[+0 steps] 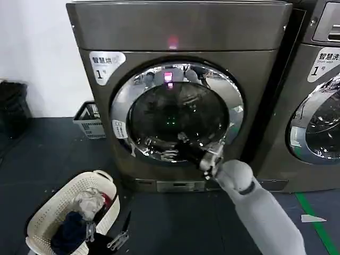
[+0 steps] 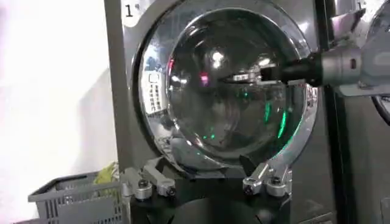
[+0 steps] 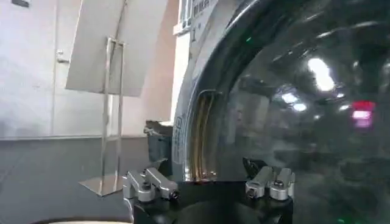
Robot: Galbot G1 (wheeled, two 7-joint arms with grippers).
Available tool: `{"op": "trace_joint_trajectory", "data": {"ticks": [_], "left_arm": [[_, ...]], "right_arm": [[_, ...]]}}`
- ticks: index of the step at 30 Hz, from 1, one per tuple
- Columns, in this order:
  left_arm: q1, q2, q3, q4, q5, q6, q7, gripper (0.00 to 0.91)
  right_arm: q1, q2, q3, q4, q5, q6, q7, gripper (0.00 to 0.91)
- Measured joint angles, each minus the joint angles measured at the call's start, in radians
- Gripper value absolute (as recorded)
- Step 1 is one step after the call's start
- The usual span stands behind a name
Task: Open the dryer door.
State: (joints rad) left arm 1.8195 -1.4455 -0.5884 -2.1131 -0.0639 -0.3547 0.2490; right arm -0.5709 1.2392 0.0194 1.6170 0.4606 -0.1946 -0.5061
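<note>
Right tool (image 1: 183, 142), fingers spread and empty, reaches the lower chrome rim of the closed dryer door (image 1: 178, 111); left tool (image 2: 207, 182) likewise open, facing it.

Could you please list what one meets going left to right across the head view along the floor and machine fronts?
White laundry basket → grey crate → dryer door → right gripper at the door's lower rim → neighbouring machine's door.

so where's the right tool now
In the head view the right tool is up against the lower part of the dryer door, on its dark glass just inside the chrome rim.
</note>
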Motion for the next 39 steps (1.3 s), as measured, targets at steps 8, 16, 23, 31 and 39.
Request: {"op": "trace_joint_trajectory", "data": {"ticks": [8, 16, 23, 31, 39], "left_arm": [[-0.005, -0.006, 0.001, 0.006, 0.001, 0.000, 0.017, 0.907], [-0.004, -0.009, 0.004, 0.010, 0.008, -0.001, 0.014, 0.907], [-0.008, -0.010, -0.003, 0.009, 0.009, 0.026, 0.008, 0.907], [-0.020, -0.015, -0.014, 0.002, 0.022, 0.049, 0.005, 0.907], [-0.059, -0.008, -0.039, 0.007, -0.053, 0.074, 0.031, 0.907]], "right_arm": [[0.053, 0.079, -0.030, -0.085, -0.019, 0.017, -0.009, 0.907], [0.096, 0.127, -0.054, -0.168, -0.038, 0.026, -0.021, 0.907], [0.130, 0.156, -0.071, -0.230, -0.038, 0.027, -0.032, 0.907], [0.154, 0.167, -0.089, -0.265, -0.004, 0.014, -0.058, 0.907], [0.168, 0.161, -0.116, -0.286, 0.025, 0.013, -0.113, 0.907]]}}
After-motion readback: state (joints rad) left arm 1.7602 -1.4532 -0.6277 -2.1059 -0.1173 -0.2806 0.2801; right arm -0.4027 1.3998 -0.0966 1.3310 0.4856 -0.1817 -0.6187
